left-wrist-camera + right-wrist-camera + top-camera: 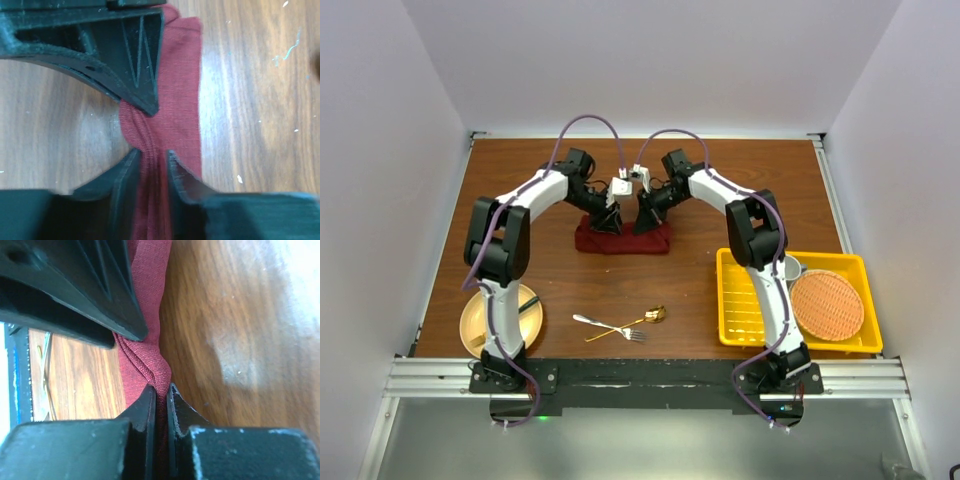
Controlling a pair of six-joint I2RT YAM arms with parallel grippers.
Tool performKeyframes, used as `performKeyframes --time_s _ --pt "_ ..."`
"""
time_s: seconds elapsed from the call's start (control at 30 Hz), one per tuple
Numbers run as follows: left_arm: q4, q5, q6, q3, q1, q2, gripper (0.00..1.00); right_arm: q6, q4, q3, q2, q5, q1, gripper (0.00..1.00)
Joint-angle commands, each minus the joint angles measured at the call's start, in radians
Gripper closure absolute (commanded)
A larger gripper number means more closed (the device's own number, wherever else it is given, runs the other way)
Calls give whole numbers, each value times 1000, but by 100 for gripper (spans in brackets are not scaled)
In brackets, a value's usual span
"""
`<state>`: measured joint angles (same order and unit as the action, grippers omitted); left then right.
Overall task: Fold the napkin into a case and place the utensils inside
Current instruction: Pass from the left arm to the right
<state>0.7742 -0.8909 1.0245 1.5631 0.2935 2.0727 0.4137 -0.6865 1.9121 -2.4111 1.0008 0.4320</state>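
The maroon napkin [622,238] lies as a narrow folded strip mid-table. My left gripper [611,222] stands on its left part and my right gripper [642,222] on its right part, close together. In the left wrist view the gripper [152,152] is open, its fingers parted round a loose ridge of the napkin [180,90]. In the right wrist view the gripper [161,387] is shut, pinching a bunched fold of the napkin [147,270]. The silver fork [605,326] and gold spoon [656,314] lie crossed near the front edge, away from both grippers.
A yellow tray [735,300] at the front right holds a round orange woven mat [827,303] and a white cup [790,268]. A tan plate [475,320] with dark-handled cutlery [528,303] sits at the front left by the left arm's base.
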Motion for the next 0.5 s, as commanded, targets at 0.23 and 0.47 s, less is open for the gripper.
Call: performKeyframes --time_s 0.23,0.47 --pt "-375 -122 -630 -1 -201 -250 33 158 71 -16 211 -180 10 100" --pt "-406 -13 -698 -83 -269 -347 25 312 270 -244 352 -313 60 100"
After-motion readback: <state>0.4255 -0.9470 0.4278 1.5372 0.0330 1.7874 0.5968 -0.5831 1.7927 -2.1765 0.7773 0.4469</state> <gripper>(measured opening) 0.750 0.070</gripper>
